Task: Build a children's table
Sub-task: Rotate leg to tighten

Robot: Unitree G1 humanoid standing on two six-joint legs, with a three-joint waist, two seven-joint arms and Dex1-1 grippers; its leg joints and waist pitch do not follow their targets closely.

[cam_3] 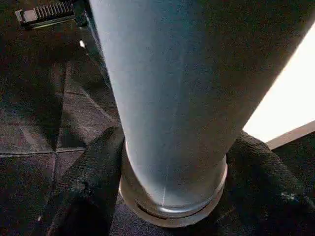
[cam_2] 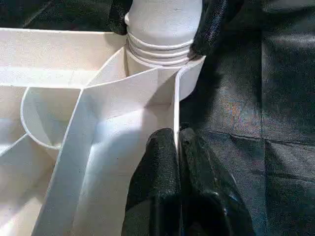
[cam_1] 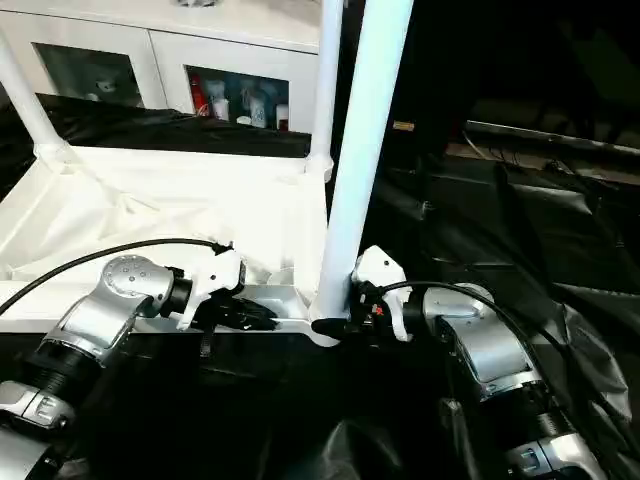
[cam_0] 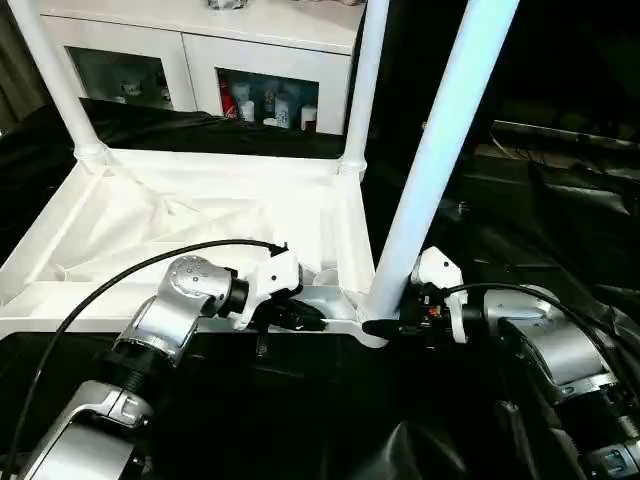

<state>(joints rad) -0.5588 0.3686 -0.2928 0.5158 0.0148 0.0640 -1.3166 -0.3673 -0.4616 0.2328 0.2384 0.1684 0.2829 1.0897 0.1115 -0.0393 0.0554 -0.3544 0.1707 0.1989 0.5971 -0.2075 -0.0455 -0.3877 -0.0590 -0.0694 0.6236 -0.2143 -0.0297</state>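
Leg at near-right corner socket, both arms in.
Your R gripper point(cam_3: 172, 162) clasped leg point(cam_0: 440, 150) base; L gripper point(cam_2: 178, 162) pinched tabletop point(cam_0: 150, 215) rim.

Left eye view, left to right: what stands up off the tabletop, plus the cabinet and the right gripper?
Far-left leg → glass-door cabinet → far-right leg → near-right leg tilted in its corner socket → right gripper at that leg's base.
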